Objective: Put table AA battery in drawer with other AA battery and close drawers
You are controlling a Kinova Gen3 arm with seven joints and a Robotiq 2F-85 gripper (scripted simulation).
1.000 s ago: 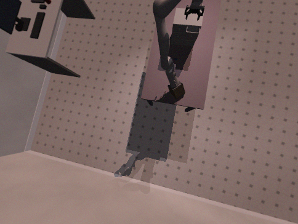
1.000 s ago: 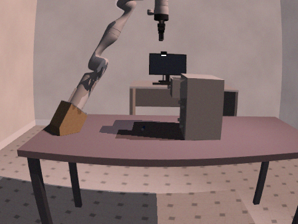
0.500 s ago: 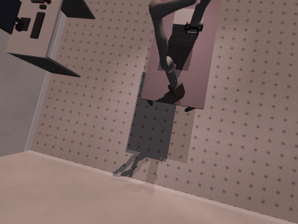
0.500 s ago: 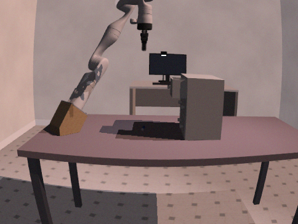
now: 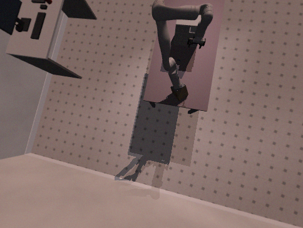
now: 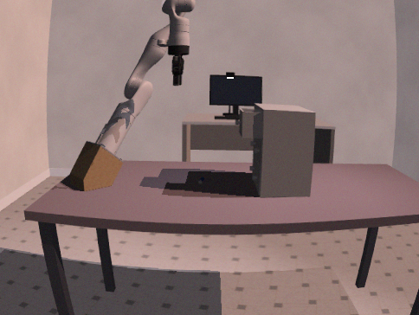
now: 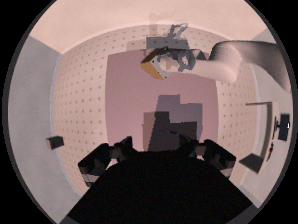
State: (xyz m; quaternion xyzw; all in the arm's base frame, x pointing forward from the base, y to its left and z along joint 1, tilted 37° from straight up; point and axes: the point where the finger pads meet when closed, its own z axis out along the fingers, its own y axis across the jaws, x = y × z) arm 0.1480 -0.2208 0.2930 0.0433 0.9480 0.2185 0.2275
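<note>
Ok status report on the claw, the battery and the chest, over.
Claw open, raised above table. Small blue item, likely the battery, in chest's shadow. Top drawer out; nothing visibly blocking.

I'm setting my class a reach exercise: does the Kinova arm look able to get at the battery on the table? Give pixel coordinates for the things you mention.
Probably yes: the pincer [image 5: 196, 46] [image 6: 177, 84] [image 7: 155, 140] is open above the table, and nothing visible covers the small blue battery [image 6: 202, 178] [image 7: 173, 132], though it lies in shadow.
</note>
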